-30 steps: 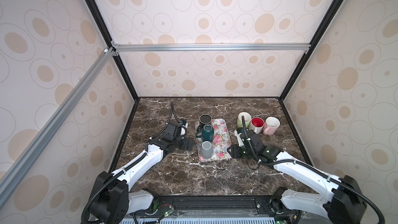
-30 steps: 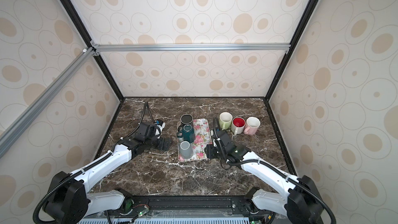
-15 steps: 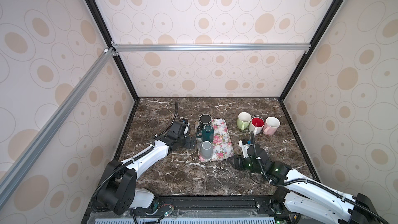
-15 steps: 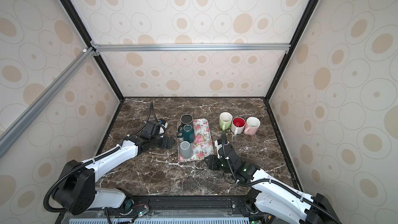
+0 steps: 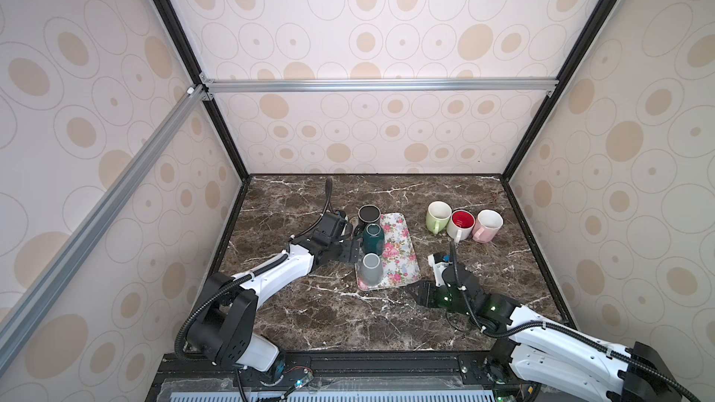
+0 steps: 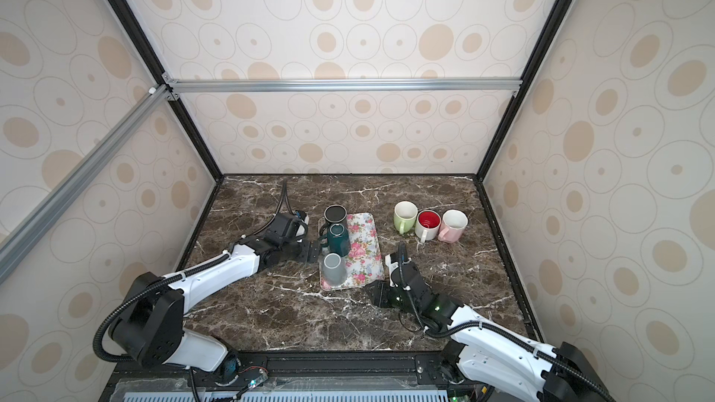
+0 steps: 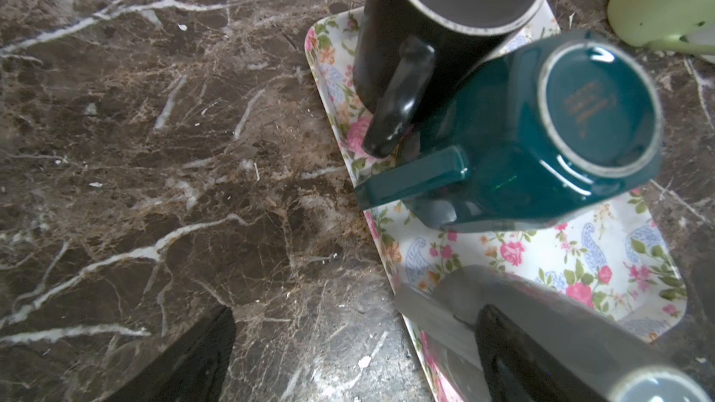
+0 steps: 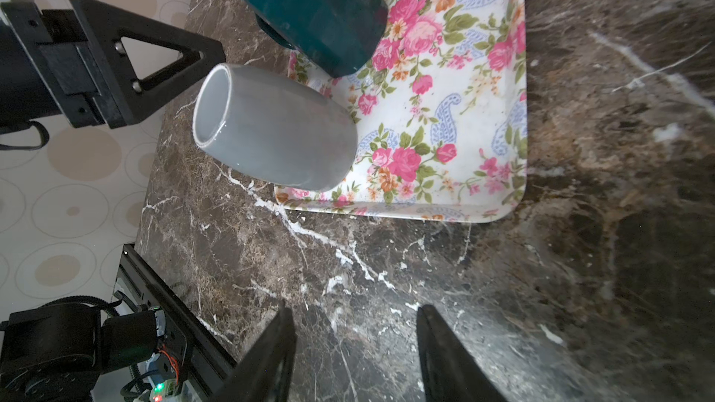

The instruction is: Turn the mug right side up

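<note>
The task was judged to be at an early stage, with no inverted mug yet turned over. On the floral tray (image 5: 400, 264) stood three mugs: a black mug (image 5: 368, 215) upright at the far end, a teal mug (image 5: 373, 238) in the middle with its base uppermost, and a grey mug (image 5: 370, 269) at the near end, also base up. The left wrist view confirmed the teal mug (image 7: 541, 137) inverted, its foot ring facing the camera and its handle pointing off the tray toward the left arm. Three further mugs, green (image 5: 438, 216), red (image 5: 460, 223) and pink (image 5: 487, 225), stood upright on the table (image 5: 309, 315), well apart from the tray. The left pincer (image 5: 354, 251) was positioned just beside the teal and grey mugs with its jaws spread wide and nothing between them. The right pincer (image 5: 416, 291) lay low over the table near the tray's near corner, its jaws partly apart and empty, as the right wrist view showed. Remaining work, as judged: seize an inverted mug, lift it, rotate it rim up, and set it down.
</note>
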Action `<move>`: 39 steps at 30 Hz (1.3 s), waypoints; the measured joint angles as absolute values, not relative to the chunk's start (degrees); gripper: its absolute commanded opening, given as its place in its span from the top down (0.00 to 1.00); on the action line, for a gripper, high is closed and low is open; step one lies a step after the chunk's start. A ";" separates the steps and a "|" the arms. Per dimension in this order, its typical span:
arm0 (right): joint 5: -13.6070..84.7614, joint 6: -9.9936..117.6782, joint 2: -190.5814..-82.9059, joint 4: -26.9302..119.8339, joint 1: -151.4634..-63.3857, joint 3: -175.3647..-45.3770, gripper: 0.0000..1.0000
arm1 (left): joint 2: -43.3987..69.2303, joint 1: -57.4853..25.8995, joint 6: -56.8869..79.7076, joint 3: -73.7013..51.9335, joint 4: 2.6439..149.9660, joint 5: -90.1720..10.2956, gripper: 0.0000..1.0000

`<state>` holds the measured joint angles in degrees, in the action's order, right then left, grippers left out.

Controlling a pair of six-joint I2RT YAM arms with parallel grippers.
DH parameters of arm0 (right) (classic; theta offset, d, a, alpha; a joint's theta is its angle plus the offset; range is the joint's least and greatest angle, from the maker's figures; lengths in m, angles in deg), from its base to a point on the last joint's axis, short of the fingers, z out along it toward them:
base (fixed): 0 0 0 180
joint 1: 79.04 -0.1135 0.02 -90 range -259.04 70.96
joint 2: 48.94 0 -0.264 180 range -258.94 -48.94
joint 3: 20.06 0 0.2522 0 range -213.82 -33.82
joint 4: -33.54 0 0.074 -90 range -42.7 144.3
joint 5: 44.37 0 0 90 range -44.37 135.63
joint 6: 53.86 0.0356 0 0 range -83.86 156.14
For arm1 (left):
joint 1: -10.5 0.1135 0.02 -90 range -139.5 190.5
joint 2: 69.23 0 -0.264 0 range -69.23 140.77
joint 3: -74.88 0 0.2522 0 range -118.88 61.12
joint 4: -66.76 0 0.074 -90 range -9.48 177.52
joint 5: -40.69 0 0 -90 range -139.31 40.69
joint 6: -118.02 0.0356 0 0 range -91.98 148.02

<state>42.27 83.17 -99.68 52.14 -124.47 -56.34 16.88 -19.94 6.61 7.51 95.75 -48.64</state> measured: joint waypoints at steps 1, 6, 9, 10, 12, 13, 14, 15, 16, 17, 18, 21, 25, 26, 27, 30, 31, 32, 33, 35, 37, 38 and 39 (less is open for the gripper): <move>42.43 83.23 -99.64 52.25 -124.47 -56.34 0.47 | 17.60 -19.98 6.59 7.08 95.75 -48.84 0.03; 42.84 83.43 -97.76 52.51 -124.47 -55.66 0.47 | 21.03 -20.94 6.78 5.81 96.43 -50.28 0.02; 43.15 83.56 -96.19 52.51 -124.49 -54.42 0.47 | 21.36 -21.64 6.87 5.79 96.95 -51.31 0.02; 43.32 83.65 -95.84 52.54 -124.49 -54.05 0.47 | 21.34 -21.80 6.87 5.79 97.04 -51.64 0.02; 43.83 83.67 -95.16 52.89 -124.51 -53.39 0.47 | 21.34 -22.19 6.91 5.79 97.13 -52.40 0.02; 43.96 83.67 -94.92 52.95 -124.51 -53.17 0.47 | 21.34 -22.39 6.94 5.79 97.23 -52.73 0.02; 44.09 83.67 -94.61 53.13 -124.51 -53.00 0.47 | 21.27 -22.63 6.96 5.79 97.39 -53.08 0.02; 44.18 83.67 -94.35 53.41 -124.51 -52.95 0.47 | 21.16 -22.93 6.98 5.79 97.58 -53.43 0.02; 44.26 83.67 -94.15 53.61 -124.54 -52.93 0.47 | 21.03 -23.20 6.98 5.79 97.80 -53.63 0.02; 44.35 83.67 -93.89 53.78 -124.54 -52.93 0.47 | 20.79 -23.55 7.00 5.87 98.13 -53.78 0.02; 44.44 83.67 -93.59 54.02 -124.54 -52.89 0.47 | 20.48 -23.90 7.00 6.11 98.26 -54.02 0.02; 44.98 83.67 -92.67 54.92 -124.54 -52.71 0.47 | 19.15 -24.62 6.98 7.05 99.09 -54.57 0.02; 45.64 83.69 -91.60 55.68 -124.54 -52.39 0.47 | 16.11 -25.58 6.87 8.65 100.73 -54.74 0.02; 45.75 83.69 -91.40 55.92 -124.54 -52.32 0.47 | 15.37 -25.84 6.83 8.93 101.02 -54.61 0.02; 45.90 83.69 -91.18 56.14 -124.54 -52.21 0.47 | 14.43 -26.21 6.80 9.24 101.26 -54.43 0.02; 46.56 83.74 -90.59 56.86 -124.54 -52.06 0.46 | 11.96 -27.52 6.74 9.92 102.06 -53.76 0.02; 46.80 83.78 -90.37 57.17 -124.54 -52.01 0.46 | 11.37 -28.14 6.76 10.03 102.33 -53.49 0.02; 46.97 83.87 -90.22 57.37 -124.54 -51.97 0.46 | 11.06 -28.66 6.74 10.07 102.46 -53.36 0.02; 47.15 83.93 -89.96 57.59 -124.54 -51.88 0.47 | 10.91 -29.21 6.76 10.07 102.46 -53.12 0.02; 47.37 84.13 -89.50 58.07 -124.54 -51.75 0.47 | 10.96 -30.15 6.80 10.18 102.48 -52.75 0.02; 47.56 84.33 -89.10 58.59 -124.54 -51.62 0.46 | 10.93 -30.76 7.22 10.53 102.39 -52.10 0.02; 47.63 84.37 -88.91 58.79 -124.54 -51.58 0.46 | 10.91 -31.00 7.55 10.70 102.31 -51.72 0.02; 47.78 84.44 -88.76 59.03 -124.54 -51.53 0.46 | 10.87 -31.20 8.03 10.90 102.20 -51.24 0.02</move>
